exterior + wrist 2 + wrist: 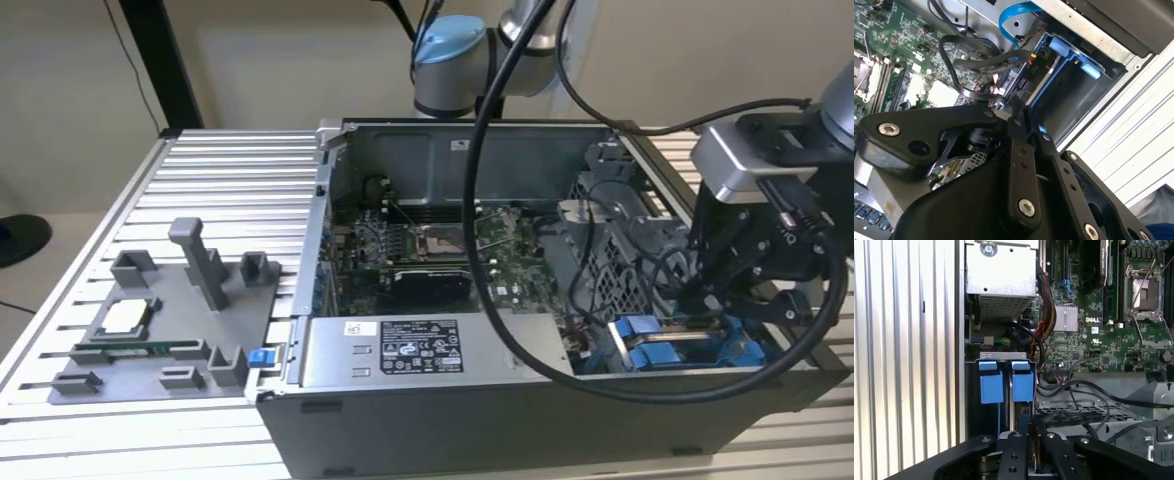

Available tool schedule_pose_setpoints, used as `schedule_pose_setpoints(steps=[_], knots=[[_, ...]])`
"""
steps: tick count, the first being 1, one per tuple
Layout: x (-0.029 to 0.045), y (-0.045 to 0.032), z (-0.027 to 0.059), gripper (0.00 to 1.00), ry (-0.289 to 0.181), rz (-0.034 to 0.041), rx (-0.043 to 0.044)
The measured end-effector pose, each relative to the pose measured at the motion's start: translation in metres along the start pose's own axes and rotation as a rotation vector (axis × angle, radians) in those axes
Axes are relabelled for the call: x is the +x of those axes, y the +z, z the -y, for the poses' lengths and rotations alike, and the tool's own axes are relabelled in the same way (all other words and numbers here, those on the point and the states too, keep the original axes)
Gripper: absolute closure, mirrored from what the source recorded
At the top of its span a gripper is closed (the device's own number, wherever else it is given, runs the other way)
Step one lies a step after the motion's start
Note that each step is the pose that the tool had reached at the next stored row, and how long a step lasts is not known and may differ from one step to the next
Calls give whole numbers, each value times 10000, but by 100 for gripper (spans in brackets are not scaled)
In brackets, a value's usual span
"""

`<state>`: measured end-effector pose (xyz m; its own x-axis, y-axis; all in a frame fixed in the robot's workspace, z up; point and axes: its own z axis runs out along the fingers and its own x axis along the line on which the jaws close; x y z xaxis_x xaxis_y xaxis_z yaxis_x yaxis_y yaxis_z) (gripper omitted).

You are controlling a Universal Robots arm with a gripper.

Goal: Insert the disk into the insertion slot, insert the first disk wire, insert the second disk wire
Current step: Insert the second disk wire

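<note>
The disk sits down in the insertion slot at the case's front corner. Its blue carrier (654, 345) shows two blue tabs (1004, 382) at the top, and the drive body is mostly hidden. My gripper (701, 305) hangs right over that bay on the exterior view's right. In both wrist views its black fingers (1015, 150) stand close together. A thin black disk wire (971, 90) loops over the motherboard and ends at the gripper (1018, 112), which seems shut on its plug. Another black plug (1027, 75) sits at the disk's end. The gripper (1035, 435) is just beside the blue tabs.
The open computer case (534, 410) holds a motherboard (427, 245), a labelled grey power-supply box (420, 350) and a grey drive cage (1094, 410) with loose black cables. A blue cable (1013, 15) curves near the bay. A grey fixture (160, 330) with parts lies on the exterior view's left.
</note>
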<state>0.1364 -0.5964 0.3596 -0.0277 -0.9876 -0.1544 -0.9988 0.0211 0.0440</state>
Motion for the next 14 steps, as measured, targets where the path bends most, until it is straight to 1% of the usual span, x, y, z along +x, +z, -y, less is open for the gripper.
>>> schedule_pose_setpoints(steps=[2,5,7,14], knots=[[2,15,1,100,0,-90,28],[6,39,2,100,1,-187,46],[7,44,2,100,2,-206,48],[7,44,2,100,2,-206,51]])
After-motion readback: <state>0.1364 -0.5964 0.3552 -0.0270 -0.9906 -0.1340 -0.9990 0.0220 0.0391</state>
